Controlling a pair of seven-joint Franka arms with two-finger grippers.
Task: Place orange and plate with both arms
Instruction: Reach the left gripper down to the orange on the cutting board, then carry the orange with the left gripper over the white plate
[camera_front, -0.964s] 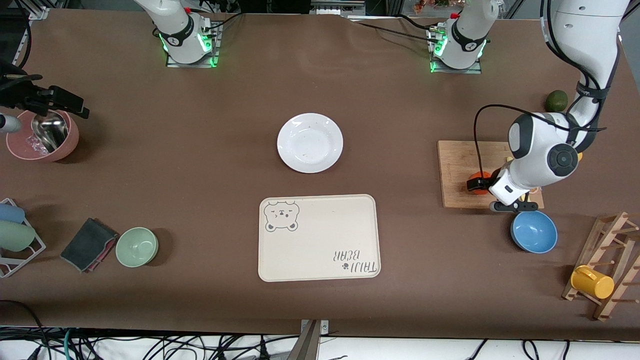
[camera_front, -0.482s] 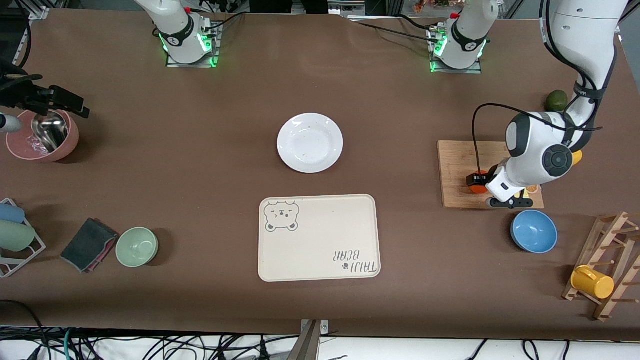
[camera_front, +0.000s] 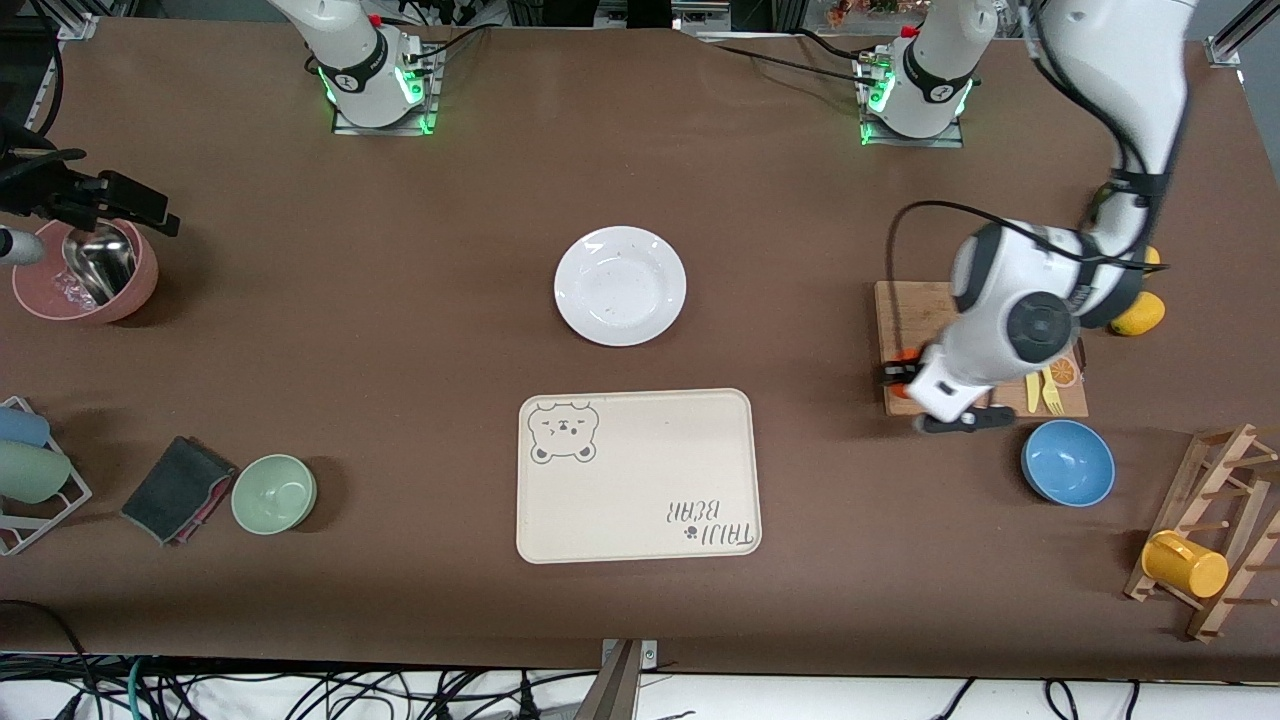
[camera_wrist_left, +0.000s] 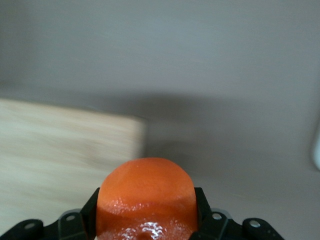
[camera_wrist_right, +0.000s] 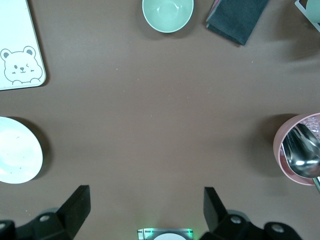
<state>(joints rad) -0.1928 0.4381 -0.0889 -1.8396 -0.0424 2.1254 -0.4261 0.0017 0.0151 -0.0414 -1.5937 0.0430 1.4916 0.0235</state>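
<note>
Orange lifted from the cutting board; plate untouched.
Left gripper, over the cutting board's edge, grasps the orange. Right gripper hangs released, waiting. Likely next: carry it to the plate at mid-table.

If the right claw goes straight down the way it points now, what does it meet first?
Probably only the bare table. The open right claw points there, with the plate and pink bowl off to either side.
</note>
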